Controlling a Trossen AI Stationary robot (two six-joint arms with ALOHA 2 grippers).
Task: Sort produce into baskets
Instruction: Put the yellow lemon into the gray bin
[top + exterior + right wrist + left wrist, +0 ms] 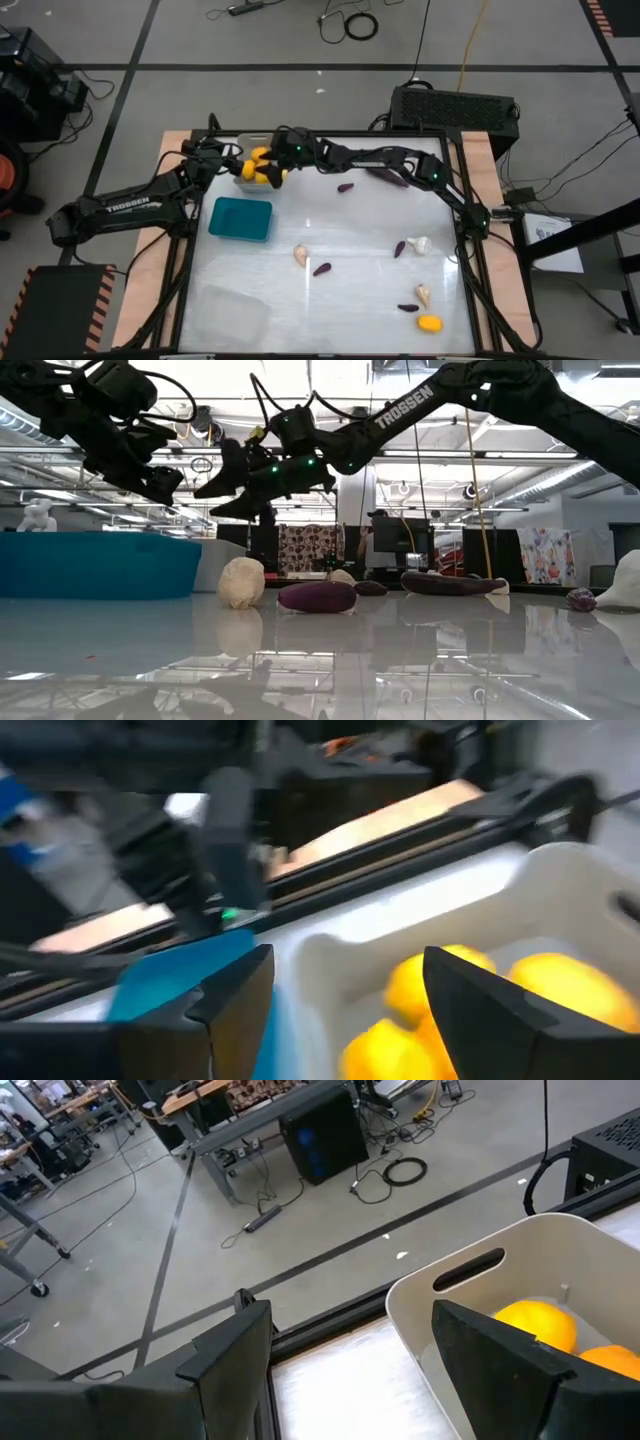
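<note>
The light grey basket [243, 180] stands at the table's far left and holds several yellow-orange fruits [258, 166]. My right gripper [274, 172] hangs over it, open and empty; its wrist view [345, 982] shows the fruits [440, 990] lying in the basket below the fingers. My left gripper [222, 160] is open and empty just left of the grey basket [520, 1270], above the table's far edge. The teal basket [240, 218] stands nearer. The clear basket [235, 312] stands at the near left. Garlic bulbs, eggplants and one yellow fruit [429, 323] lie loose on the table.
Loose on the table are garlic bulbs [301, 255] [420, 243] [423, 294], small eggplants [345, 187] [322, 268] [399, 249] and a larger eggplant [388, 177] under the right arm. The two grippers are close together at the grey basket. A black box [455, 108] stands beyond the far edge.
</note>
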